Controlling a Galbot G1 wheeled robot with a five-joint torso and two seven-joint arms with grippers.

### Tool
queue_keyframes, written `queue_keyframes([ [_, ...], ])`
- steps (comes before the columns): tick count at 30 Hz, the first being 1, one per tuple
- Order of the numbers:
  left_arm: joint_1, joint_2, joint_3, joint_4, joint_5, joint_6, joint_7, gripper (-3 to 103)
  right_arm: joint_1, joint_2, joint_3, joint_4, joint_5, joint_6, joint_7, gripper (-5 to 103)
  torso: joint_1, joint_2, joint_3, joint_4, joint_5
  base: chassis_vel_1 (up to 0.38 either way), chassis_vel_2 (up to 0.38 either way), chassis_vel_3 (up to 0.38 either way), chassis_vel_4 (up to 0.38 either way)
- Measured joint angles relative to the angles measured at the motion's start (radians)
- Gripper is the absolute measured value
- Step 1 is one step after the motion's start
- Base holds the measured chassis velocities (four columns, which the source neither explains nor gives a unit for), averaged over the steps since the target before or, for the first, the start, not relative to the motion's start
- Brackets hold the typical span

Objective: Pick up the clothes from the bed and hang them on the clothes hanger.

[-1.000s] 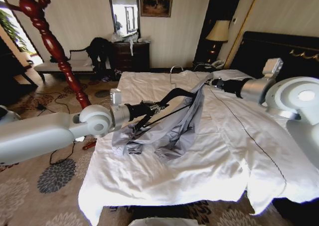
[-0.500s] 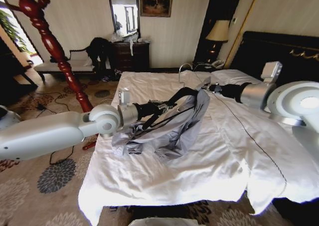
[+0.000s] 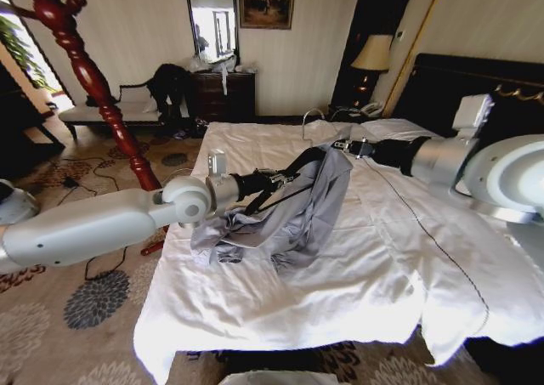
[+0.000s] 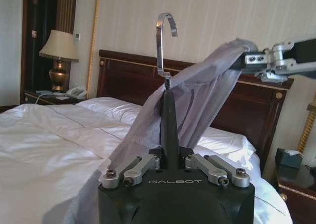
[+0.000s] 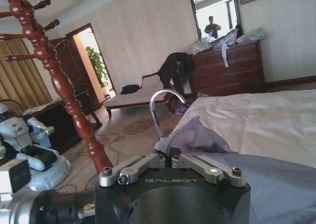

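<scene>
I'm in the middle of the dressing step: the shirt (image 3: 293,219) is half lifted off the bed (image 3: 357,257), one end raised, the rest heaped on the sheet. My left claw (image 3: 279,179) is clamped shut on one shoulder of the black hanger (image 3: 293,166); in the left wrist view that shoulder stands between the closed fingers with the silver hook (image 4: 165,36) pointing up. My right claw (image 3: 342,146) is pinched shut on the shirt's upper edge, just beside the hook, and the cloth drapes from it down past the hanger.

As I judge it, the next move calls for drawing that held edge over the hanger's shoulder while the left arm keeps the hanger steady. The fabric is thin and slack, so it could slide off or bunch at the neck.

Around me: the red coat stand (image 3: 89,79) rises left of the bed, near my left arm, and I'd keep the elbow clear of it. A lamp (image 3: 371,58) sits by the dark headboard (image 3: 476,83), and a black garment (image 3: 170,83) lies on the bench well behind.
</scene>
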Motion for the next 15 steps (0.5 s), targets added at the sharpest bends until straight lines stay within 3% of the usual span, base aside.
queue_keyframes([
  [8,-0.002,0.054,-0.012,0.054,0.017,0.000,-0.008,16,-0.011,-0.003,0.022,0.024,0.055,0.006,0.008,1,0.000,0.000,0.000,-0.0002,0.0006,0.000,0.000,0.000,0.000],
  [12,-0.008,0.080,-0.014,0.084,0.018,0.000,-0.017,16,0.030,0.011,0.009,0.032,0.078,0.015,0.013,1,0.000,0.000,0.000,0.0008,-0.0002,0.000,0.000,0.000,0.000],
  [15,0.002,0.115,-0.025,0.092,0.022,0.000,-0.029,16,0.039,0.020,-0.005,0.035,0.076,0.017,0.018,1,0.000,0.000,0.000,0.0000,0.0002,0.000,0.000,0.000,0.000],
])
